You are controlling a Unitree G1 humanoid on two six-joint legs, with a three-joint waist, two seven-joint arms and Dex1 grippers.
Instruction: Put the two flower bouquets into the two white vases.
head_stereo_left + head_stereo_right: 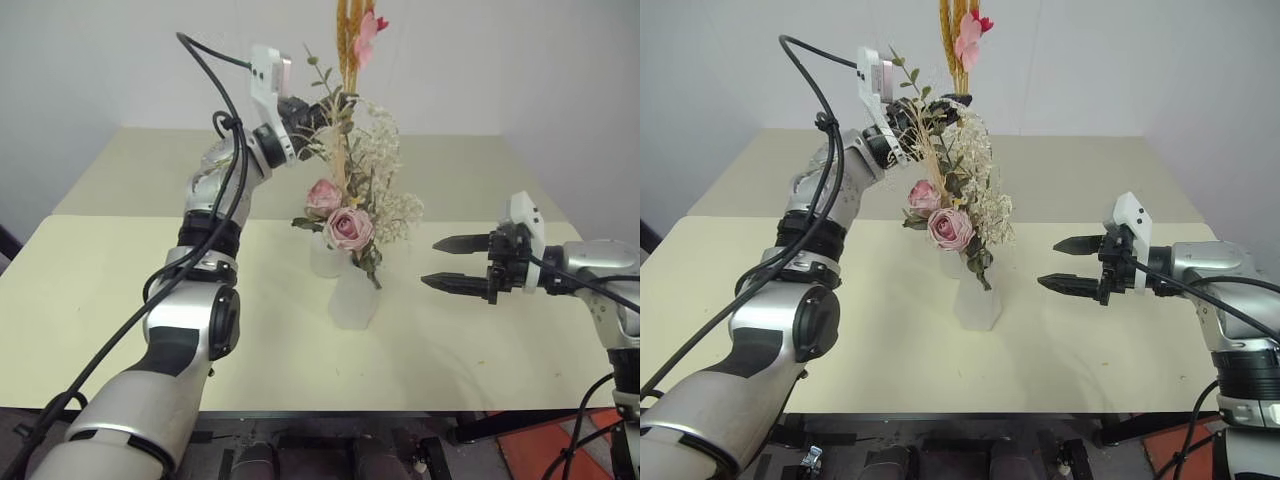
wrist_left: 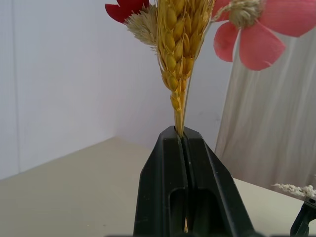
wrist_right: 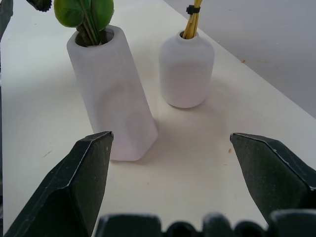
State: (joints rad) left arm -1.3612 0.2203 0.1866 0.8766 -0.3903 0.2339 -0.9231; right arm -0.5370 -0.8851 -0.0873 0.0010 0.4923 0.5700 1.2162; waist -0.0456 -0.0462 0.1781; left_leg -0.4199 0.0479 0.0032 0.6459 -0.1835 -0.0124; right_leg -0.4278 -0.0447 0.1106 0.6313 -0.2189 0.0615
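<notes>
The pale pink rose bouquet (image 1: 349, 228) stands in the taller white vase (image 1: 353, 297) at the table's middle. Just behind it sits the shorter rounded vase (image 3: 186, 69), and the lower ends of the straw-yellow stalk bundle (image 1: 350, 45) are in its mouth. My left gripper (image 1: 325, 112) is shut on those stalks high above the vases; the wrist view shows the yellow ears (image 2: 180, 44) and a pink blossom (image 2: 256, 42) rising past its fingertips. My right gripper (image 1: 455, 264) hovers open to the right of the vases, pointing at them, with nothing between its fingers.
The cream table (image 1: 120, 300) has bare room left and right of the vases. Its front edge runs close to me, and a white wall (image 1: 120, 60) stands behind the far edge.
</notes>
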